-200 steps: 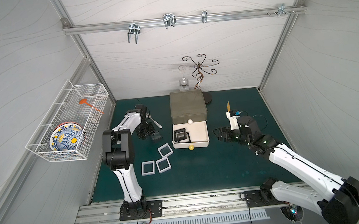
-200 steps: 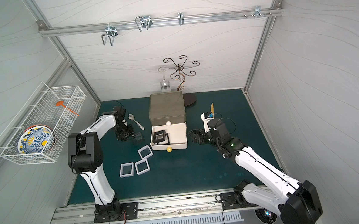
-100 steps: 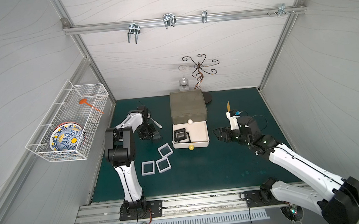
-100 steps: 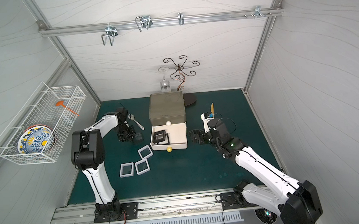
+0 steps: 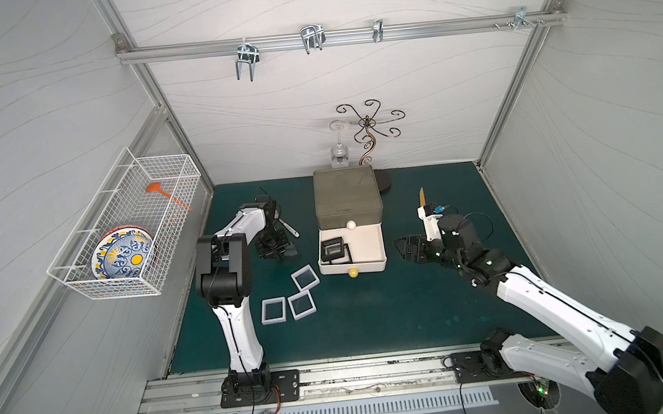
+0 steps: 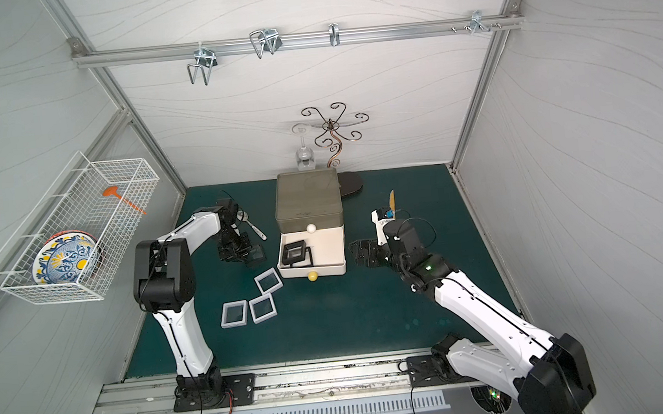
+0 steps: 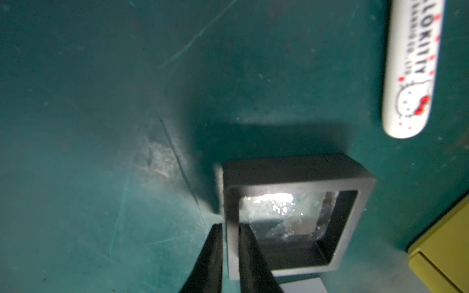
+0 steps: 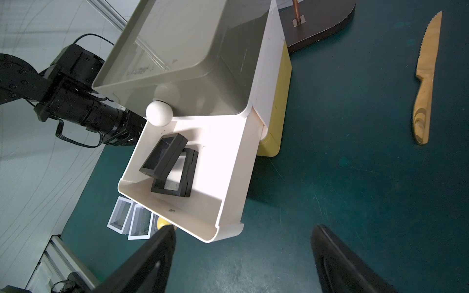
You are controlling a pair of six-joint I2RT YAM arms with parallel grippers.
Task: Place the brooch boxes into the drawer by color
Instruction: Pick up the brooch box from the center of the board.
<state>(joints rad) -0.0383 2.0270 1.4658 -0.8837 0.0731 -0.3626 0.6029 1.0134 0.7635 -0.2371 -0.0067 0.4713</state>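
- Left gripper: fingers closed tight on one wall of a black brooch box, one finger outside the frame, one inside its window.
- We see that box tilted, low over the green mat, left of the drawer; whether an edge touches the mat we cannot tell.
- A white-handled spoon lies on the mat near it, apart.
- Drawer at back centre: olive-grey top tier shut; white tier pulled out.
- In the white tier, at its left side, we count two black boxes, one leaning on the other.
- Three white boxes lie flat on the mat, front-left of the drawer.
- Right gripper: jaws spread wide, empty, just right of the open tier.
- Wooden knife lies on the mat behind it.
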